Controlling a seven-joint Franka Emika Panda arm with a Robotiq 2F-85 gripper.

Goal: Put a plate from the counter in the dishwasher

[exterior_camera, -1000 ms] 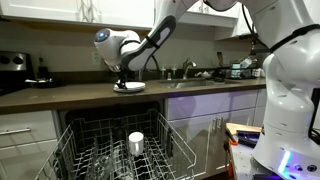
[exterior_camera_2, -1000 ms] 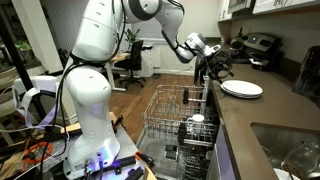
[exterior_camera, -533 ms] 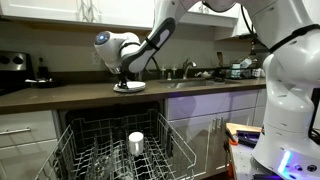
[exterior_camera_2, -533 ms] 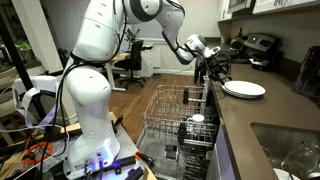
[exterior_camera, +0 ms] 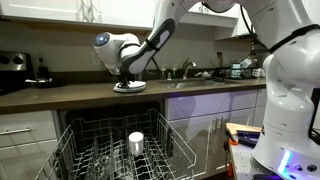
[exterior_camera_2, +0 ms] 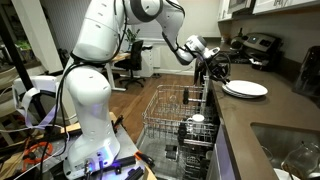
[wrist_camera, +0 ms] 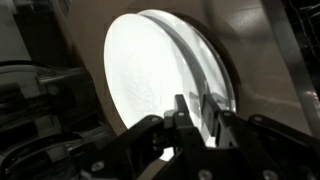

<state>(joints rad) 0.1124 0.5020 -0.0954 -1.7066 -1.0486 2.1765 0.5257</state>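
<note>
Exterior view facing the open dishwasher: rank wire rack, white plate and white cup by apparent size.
1. grey wire dishwasher rack: clearly largest.
2-3. flat round white plate and small white cup: not ranked. The plate looks wider but is seen edge-on and farther back; the cup looks taller and sits nearer the camera.

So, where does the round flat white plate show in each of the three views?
In an exterior view: the round flat white plate sits centre-left on the long dark brown counter.
In an exterior view: at the right, mid-height.
Wrist view: it fills the middle.
Shared landmark: the dark gripper at its rim.
</note>
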